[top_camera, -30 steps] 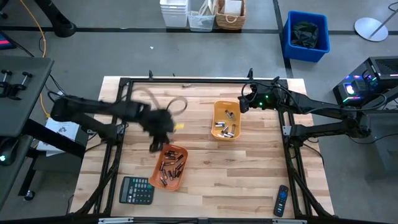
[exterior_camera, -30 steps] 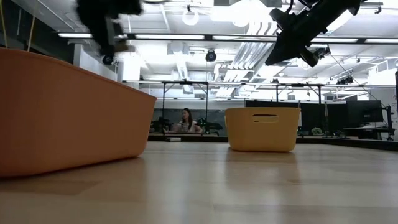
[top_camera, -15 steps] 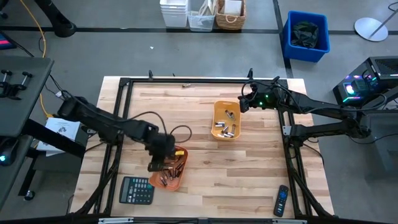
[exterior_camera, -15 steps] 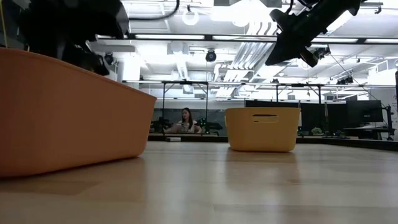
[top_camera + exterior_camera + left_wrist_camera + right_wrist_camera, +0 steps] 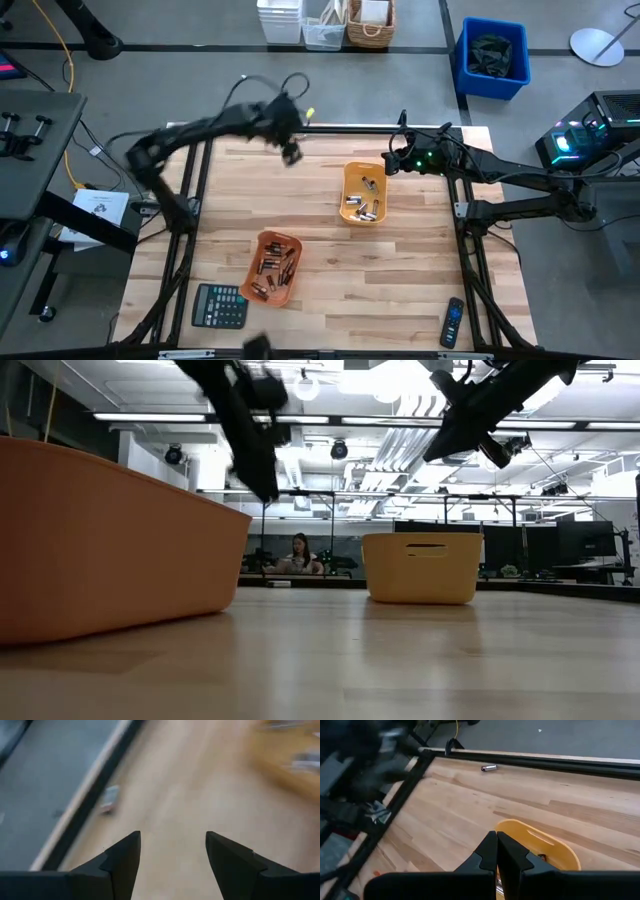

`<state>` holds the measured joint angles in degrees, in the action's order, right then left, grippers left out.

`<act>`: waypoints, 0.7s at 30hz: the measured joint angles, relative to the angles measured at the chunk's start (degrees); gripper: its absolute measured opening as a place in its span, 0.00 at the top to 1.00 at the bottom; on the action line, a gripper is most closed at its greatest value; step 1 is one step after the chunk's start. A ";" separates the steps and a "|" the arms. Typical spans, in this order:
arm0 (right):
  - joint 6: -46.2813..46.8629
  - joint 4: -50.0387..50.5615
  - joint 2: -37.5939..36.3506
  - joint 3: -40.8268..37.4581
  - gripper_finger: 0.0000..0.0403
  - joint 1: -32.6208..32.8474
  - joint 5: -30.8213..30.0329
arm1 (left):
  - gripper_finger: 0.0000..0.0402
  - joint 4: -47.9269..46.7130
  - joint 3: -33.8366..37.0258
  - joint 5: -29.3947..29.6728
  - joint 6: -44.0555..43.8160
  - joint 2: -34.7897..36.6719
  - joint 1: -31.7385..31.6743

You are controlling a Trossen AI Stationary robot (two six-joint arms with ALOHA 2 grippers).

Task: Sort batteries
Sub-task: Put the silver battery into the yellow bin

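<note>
**Left gripper over the far table edge, near a lone battery**

Left gripper (image 5: 290, 152) is seen raised above the far left part of the table (image 5: 320, 230), its fingers spread apart with nothing between them, as the left wrist view shows. Close to it, a stray battery (image 5: 489, 768) lies alone on the wood just inside the black frame rail (image 5: 530, 760); it is also glimpsed, blurred, in the left wrist view (image 5: 109, 799).

Nearer the front, an orange tray (image 5: 296, 243) holds many dark batteries (image 5: 272, 272), with a calculator (image 5: 219, 306) just beside it. Toward the middle, a yellow tray (image 5: 347, 176) holds a few silvery batteries (image 5: 364, 208).

Right gripper (image 5: 389, 166) is parked above the far corner of the yellow tray, its fingers pressed together on nothing. A remote control (image 5: 453, 323) lies at the front right.

A risk is judged from here: the lone battery is round and lies beside the rail, so a careless descent could set it rolling away, or the fingers could be fouled on the rail.
</note>
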<state>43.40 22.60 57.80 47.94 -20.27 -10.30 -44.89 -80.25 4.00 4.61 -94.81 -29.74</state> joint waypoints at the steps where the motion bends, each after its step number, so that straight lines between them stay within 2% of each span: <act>1: 0.57 -0.19 -0.02 0.00 1.00 0.00 -0.29 | 0.47 -0.76 -2.68 0.14 0.52 -3.84 -2.53; 5: 3.89 -1.03 -0.02 -0.01 1.00 0.00 -1.58 | 0.47 -6.89 -14.44 0.05 0.57 -19.31 -8.85; 9: 6.03 -1.04 -0.02 0.00 1.00 0.00 -1.71 | 0.47 -14.33 -24.43 -0.04 0.01 -30.74 -10.27; 15: 9.42 -1.06 -0.02 -0.02 1.00 0.00 -4.28 | 0.47 -13.45 -31.07 2.98 -0.84 -37.49 -9.69; 21: 10.64 -1.08 -0.02 -0.01 1.00 0.00 -4.94 | 0.47 -13.97 -31.25 4.95 0.08 -40.26 -10.02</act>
<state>54.04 21.52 57.78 47.93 -20.27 -15.25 -58.87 -111.50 8.95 4.69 -135.07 -39.76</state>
